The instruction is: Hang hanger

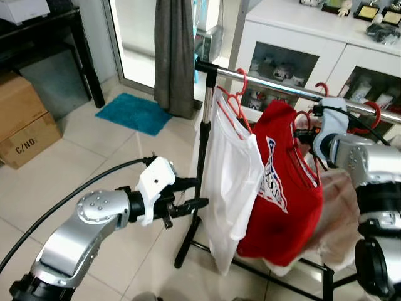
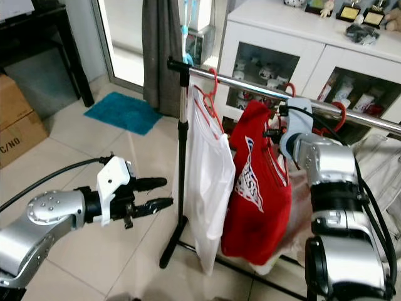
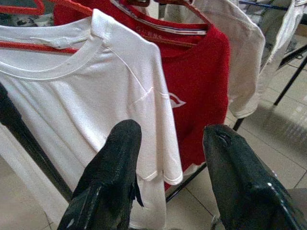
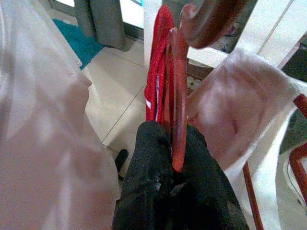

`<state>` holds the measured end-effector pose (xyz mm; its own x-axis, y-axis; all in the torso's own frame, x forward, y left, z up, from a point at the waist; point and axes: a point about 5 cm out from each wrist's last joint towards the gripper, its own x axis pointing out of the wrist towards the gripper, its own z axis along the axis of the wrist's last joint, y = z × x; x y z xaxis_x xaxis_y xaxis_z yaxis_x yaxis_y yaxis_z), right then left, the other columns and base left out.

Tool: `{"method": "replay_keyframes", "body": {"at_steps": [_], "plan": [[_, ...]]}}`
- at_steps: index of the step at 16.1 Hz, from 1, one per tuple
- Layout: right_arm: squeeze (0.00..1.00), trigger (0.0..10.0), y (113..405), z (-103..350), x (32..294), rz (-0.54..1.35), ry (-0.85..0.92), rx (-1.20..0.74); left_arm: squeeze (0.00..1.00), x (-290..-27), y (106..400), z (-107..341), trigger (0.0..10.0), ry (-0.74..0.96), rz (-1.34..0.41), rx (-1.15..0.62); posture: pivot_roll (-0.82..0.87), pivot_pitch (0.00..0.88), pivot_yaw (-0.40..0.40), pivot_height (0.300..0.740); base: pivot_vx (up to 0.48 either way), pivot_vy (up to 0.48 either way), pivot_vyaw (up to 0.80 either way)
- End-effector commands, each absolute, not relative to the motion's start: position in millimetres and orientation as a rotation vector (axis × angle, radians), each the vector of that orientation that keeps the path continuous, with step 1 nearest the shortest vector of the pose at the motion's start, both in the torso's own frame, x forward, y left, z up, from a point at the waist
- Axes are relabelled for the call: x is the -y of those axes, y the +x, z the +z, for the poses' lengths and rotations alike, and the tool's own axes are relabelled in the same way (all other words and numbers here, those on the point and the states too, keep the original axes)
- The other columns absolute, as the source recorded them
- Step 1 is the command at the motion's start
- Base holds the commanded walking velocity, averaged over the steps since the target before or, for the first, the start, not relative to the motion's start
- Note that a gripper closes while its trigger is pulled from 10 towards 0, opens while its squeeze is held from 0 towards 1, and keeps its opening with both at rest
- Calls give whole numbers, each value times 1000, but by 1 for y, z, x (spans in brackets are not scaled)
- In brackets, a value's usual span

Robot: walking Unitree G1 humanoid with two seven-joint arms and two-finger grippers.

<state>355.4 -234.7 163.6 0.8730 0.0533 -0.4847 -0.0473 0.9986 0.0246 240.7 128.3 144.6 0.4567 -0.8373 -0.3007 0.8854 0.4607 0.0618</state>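
The right hand (image 4: 175, 165) was pinched shut on the thin neck of a red hanger (image 4: 178, 96), just under its hook, and held it up close to the chrome rail (image 1: 276, 83) of the clothes rack. From the hanger hung a red T-shirt (image 1: 282, 188), sitting between a white T-shirt (image 1: 232, 182) toward the rack's end post and a pale garment (image 1: 338, 213) behind it. Whether the hook had already caught the rail could not be told from the head views, where the wrist stood in front of it. The hanger looked like stiff, smooth plastic: light by itself, likely slick between the black fingers, and weighted low by the soft shirt, so it would probably swing and twist if moved sharply. The neck was judged the best place to hold it, since that kept the hook free to drop over the rail; the cloth would only slide off if grabbed. The left hand (image 1: 195, 193) hovered beside the rack's black post (image 1: 203, 144) with its fingers spread and nothing between them, facing the white shirt.
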Motion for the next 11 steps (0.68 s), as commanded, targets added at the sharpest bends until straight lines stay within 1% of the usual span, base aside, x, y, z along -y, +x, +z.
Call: {"method": "replay_keyframes", "body": {"at_steps": [1, 3, 4, 7, 8, 11], "plan": [[0, 0, 349, 177, 234, 42, 4, -447, 0, -129, 247, 150, 10000, 270, -989, -190, 3, 13, -65, 740, 0, 0, 0], [0, 0, 339, 180, 229, 46, -2, -434, 0, -129, 254, 151, 10000, 277, -897, -155, 1, 18, -63, 740, 0, 0, 0], [0, 0, 322, 179, 218, 61, 11, -429, 0, -127, 257, 153, 10000, 259, -832, -128, -1, 28, -58, 740, 0, 0, 0], [0, 0, 305, 170, 203, 92, 36, -420, 0, -127, 257, 154, 10000, 220, -775, -129, -4, 36, -56, 740, 0, 0, 0], [0, 0, 290, 157, 191, 115, 58, -383, 0, -128, 256, 152, 10000, 198, -746, -140, 1, 43, -58, 740, 0, 0, 0], [0, 0, 264, 139, 177, 97, 106, -377, 0, -129, 253, 149, 10000, 188, -712, -154, 5, 52, -61, 740, 0, 0, 0]]}}
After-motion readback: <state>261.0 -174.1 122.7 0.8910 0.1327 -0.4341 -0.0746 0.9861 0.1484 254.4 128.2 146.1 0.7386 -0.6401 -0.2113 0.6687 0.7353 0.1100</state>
